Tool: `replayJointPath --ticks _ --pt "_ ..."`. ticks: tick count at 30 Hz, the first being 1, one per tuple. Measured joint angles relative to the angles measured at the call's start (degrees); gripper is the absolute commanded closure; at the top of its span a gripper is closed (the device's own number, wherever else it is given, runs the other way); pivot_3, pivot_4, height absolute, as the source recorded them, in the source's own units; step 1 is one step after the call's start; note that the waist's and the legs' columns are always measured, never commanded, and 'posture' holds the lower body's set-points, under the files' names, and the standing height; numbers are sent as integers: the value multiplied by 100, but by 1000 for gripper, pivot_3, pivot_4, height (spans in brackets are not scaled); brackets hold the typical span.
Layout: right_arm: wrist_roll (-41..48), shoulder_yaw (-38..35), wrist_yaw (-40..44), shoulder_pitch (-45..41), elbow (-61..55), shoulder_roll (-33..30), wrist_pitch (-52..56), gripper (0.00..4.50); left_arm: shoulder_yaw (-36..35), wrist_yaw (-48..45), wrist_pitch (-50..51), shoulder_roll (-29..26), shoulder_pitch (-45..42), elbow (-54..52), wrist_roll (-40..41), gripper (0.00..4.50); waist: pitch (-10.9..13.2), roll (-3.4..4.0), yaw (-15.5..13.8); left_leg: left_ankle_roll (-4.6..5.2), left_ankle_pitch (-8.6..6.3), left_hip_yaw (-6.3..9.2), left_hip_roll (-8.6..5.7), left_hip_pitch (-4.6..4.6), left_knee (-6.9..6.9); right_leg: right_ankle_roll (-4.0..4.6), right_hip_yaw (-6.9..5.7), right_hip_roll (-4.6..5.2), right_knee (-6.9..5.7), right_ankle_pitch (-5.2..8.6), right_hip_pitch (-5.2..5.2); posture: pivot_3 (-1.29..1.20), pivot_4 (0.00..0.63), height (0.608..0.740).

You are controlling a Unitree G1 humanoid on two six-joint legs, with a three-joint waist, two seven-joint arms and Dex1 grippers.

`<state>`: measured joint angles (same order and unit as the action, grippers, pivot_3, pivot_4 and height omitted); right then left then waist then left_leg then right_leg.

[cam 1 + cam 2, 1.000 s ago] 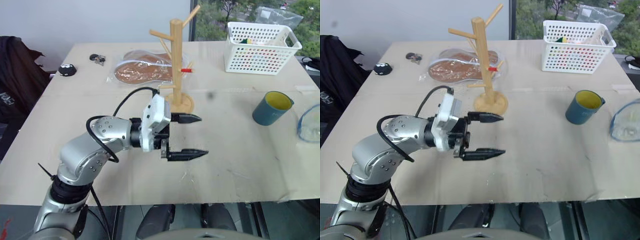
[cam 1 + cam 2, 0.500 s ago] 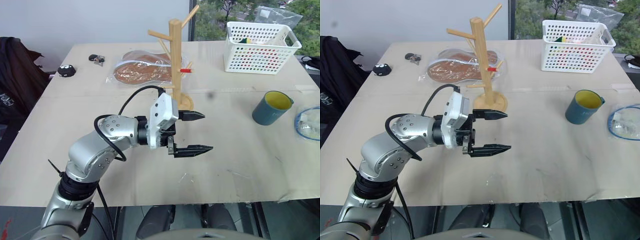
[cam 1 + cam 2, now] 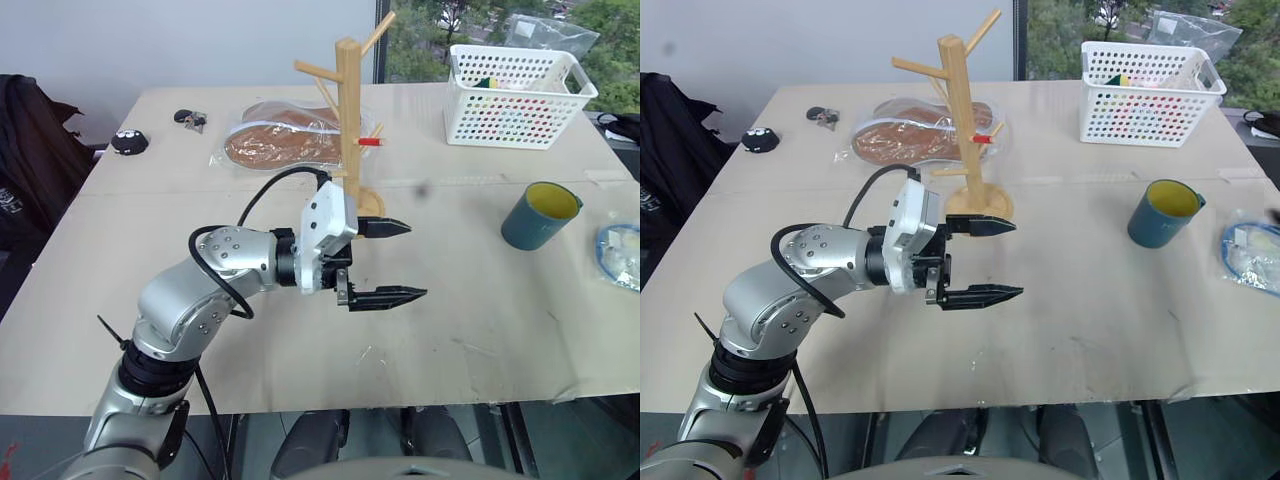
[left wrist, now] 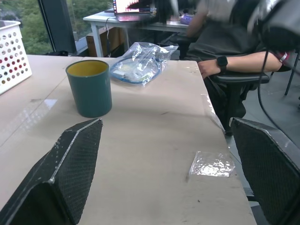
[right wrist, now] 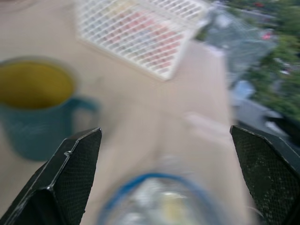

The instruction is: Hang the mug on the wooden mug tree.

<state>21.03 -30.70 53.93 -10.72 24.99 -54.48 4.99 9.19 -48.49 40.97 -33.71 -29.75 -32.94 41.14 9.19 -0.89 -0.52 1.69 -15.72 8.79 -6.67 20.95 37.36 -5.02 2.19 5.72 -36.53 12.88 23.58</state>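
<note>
Your left gripper [image 3: 390,261] has swung nearer the wooden mug tree [image 3: 351,120], jaws wide, empty; the mug [image 3: 540,215] stands well right; your right gripper [image 5: 168,178] gapes wide beside it on the bench [image 3: 470,310].

Teal mug [image 3: 539,215] (yellow inside), pale wooden mug tree [image 3: 352,120], white perforated basket [image 3: 518,95].

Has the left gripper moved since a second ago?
Yes. The left gripper, open, now sits farther toward the teal-blue ceramic mug and nearer the round base of the light wooden mug tree; most of that shift came early.
</note>
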Motion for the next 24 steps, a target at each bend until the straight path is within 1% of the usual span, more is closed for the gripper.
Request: replayJointPath --ticks 1,3,5,7,11,12,18,24 --pt "-126 266 -70 -5 55 294 -204 78 3 11 -1 28 -16 0 -12 0 1 3 -3 0 0 -7 -1 -4 0 -1 8 1 -4 0 1 0 150 740" --pt "-278 587 -109 -41 207 558 -417 78 21 25 -1 38 -45 -1 -49 0 3 18 -10 1 0 -19 -3 -8 0 -2 19 1 -9 -1 4 0 150 740" --pt "-319 689 -184 -225 414 708 -600 78 18 46 -1 29 -43 -3 -57 0 3 20 -11 1 0 -22 -3 -10 0 -2 23 0 -10 -2 4 0 150 740" --pt "-398 762 -333 -625 775 834 -898 78 16 95 1 25 -45 -7 -62 0 3 18 9 1 0 -27 -2 -16 1 -3 29 -3 -10 -4 3 0 150 740" --pt "-639 862 -711 -1388 1720 921 -1434 78 10 167 8 13 -41 -22 -61 0 3 18 35 1 0 -26 0 -18 0 -3 29 -6 -14 -4 4 0 150 740" --pt "-663 874 -733 -1433 1803 920 -1478 78 10 186 9 12 -41 -25 -61 0 3 18 32 1 0 -23 0 -17 0 -2 27 -6 -14 -4 4 0 150 740" --pt "-834 1098 -714 -2280 3038 995 -1890 78 -2 270 19 -11 -31 -35 -60 0 4 16 104 5 -2 -29 -1 -15 -3 -2 31 -4 -11 -5 5 0 150 740" --pt "-848 1161 -584 -2802 3743 1099 -2040 78 -5 249 2 -62 -24 -34 -63 0 4 16 147 5 -2 -29 0 -17 -3 -2 32 -5 -12 -5 5 0 150 740"
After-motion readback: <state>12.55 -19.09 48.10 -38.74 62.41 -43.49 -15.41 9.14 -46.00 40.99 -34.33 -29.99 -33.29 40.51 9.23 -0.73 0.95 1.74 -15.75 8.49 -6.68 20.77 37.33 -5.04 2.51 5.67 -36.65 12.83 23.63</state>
